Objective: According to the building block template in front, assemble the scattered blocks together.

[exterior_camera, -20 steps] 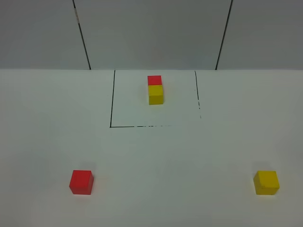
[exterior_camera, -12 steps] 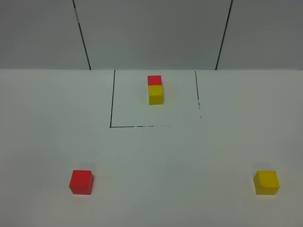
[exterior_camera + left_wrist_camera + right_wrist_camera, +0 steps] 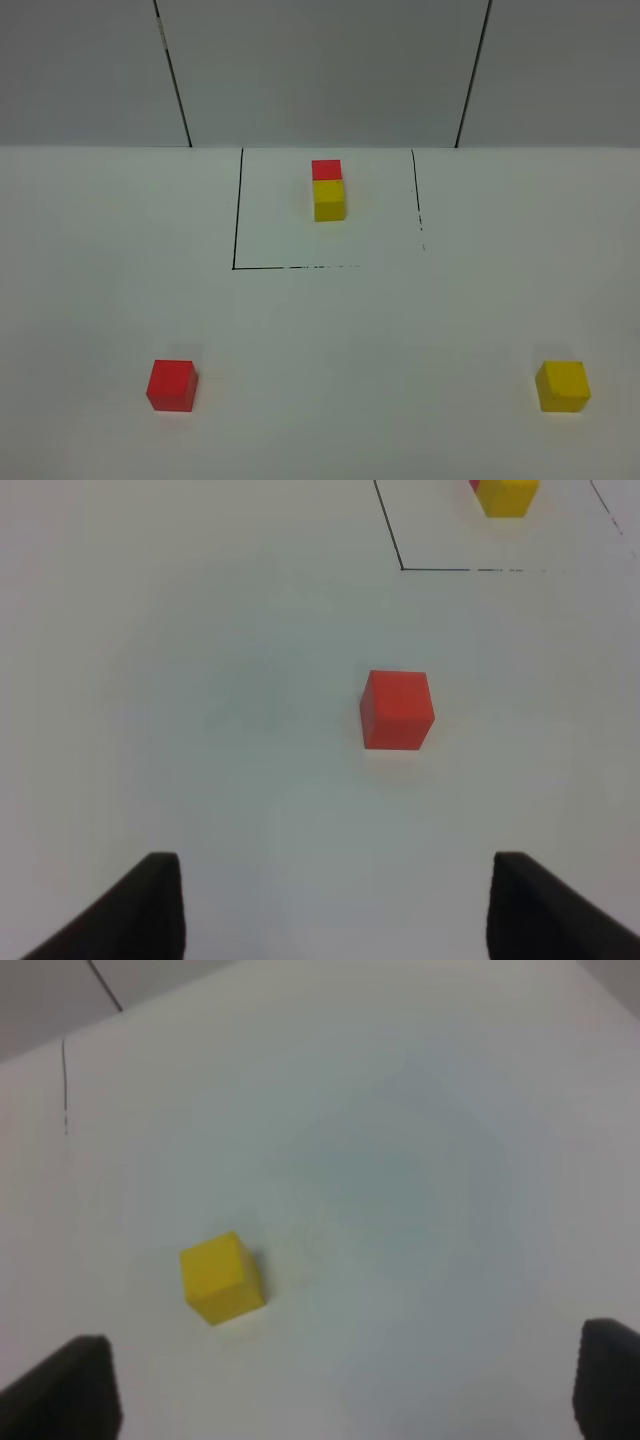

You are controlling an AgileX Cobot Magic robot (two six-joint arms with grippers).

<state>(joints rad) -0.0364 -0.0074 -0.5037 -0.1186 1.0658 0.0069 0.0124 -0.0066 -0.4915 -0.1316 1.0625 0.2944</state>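
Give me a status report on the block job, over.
Left gripper and right gripper: jaws open, empty. Red block and yellow block far apart, untouched; template pair inside black outline. Nothing in the way.

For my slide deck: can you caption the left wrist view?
Left gripper, open and empty, facing the loose red cube, with the template beyond.

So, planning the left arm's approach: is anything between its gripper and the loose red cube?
Nothing visible does. Only bare white table separates the open left gripper from the red cube.
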